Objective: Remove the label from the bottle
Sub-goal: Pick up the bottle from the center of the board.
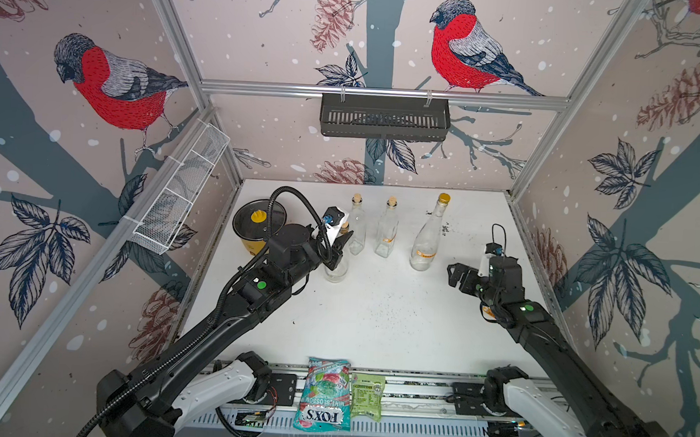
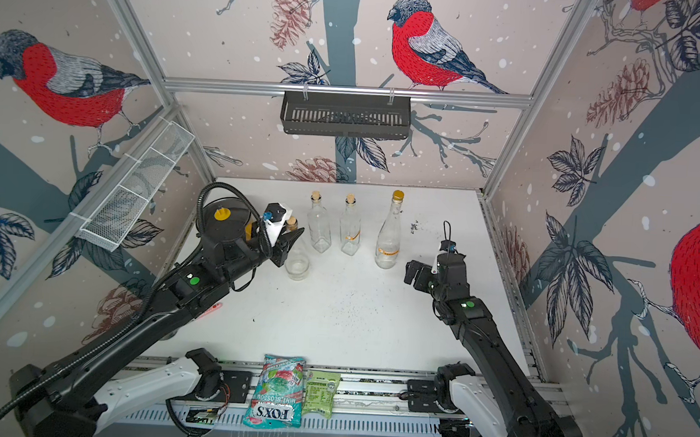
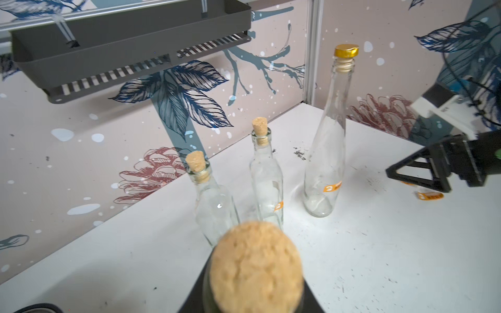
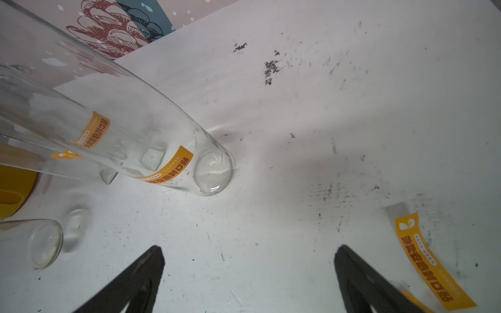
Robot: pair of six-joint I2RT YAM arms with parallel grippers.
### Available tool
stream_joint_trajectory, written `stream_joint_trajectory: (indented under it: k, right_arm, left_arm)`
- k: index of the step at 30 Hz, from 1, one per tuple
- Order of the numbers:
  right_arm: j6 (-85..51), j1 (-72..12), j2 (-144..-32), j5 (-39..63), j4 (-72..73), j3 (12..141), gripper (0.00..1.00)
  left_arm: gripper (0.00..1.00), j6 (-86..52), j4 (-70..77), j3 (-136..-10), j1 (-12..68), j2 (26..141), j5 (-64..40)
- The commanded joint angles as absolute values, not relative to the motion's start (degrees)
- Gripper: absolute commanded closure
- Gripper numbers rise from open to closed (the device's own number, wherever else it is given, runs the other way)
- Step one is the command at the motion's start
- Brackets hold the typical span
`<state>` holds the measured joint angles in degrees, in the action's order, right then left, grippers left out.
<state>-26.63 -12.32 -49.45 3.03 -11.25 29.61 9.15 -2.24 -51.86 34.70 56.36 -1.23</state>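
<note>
My left gripper (image 1: 340,244) is shut on the neck of a small round clear bottle (image 1: 336,270). Its cork (image 3: 256,268) fills the foreground of the left wrist view, with a dark jaw on either side of it. No label shows on this bottle. An orange label (image 4: 431,263) lies flat on the white table beside one finger of my right gripper (image 4: 249,252). That gripper hovers open over bare table with nothing between its fingers. In the left wrist view the same label (image 3: 431,195) lies under the right gripper.
Behind stand a bare square corked bottle (image 1: 357,228), a square corked bottle (image 1: 387,234) and a tall gold-capped bottle (image 1: 426,241), these two with orange labels. A yellow lidded pot (image 1: 258,224) sits at back left. Two snack bags (image 1: 323,394) lie at the front rail.
</note>
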Motion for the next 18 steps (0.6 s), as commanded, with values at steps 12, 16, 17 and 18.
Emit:
stream_joint_trajectory:
  k: [12,16,17,18]
  right_arm:
    - [-23.9,-11.7,-45.8,6.8,-4.1,28.9,0.00]
    - [-22.4,-11.6,-45.9,8.4,-5.4,29.9,0.00]
    - [-22.2,-11.7,-45.4,9.5,-4.6,29.5,0.01]
    - [-22.1,-11.7,-44.9,10.1,-3.8,29.1,0.01]
  left_arm:
    - [1.00,11.3,5.3,-55.9,27.5,62.0,-2.6]
    - [1.00,10.3,8.1,-55.6,24.4,63.5,-5.7]
    - [1.00,9.8,8.6,-55.9,23.4,64.1,-6.7]
    - [1.00,9.5,9.1,-56.0,22.8,64.6,-7.4]
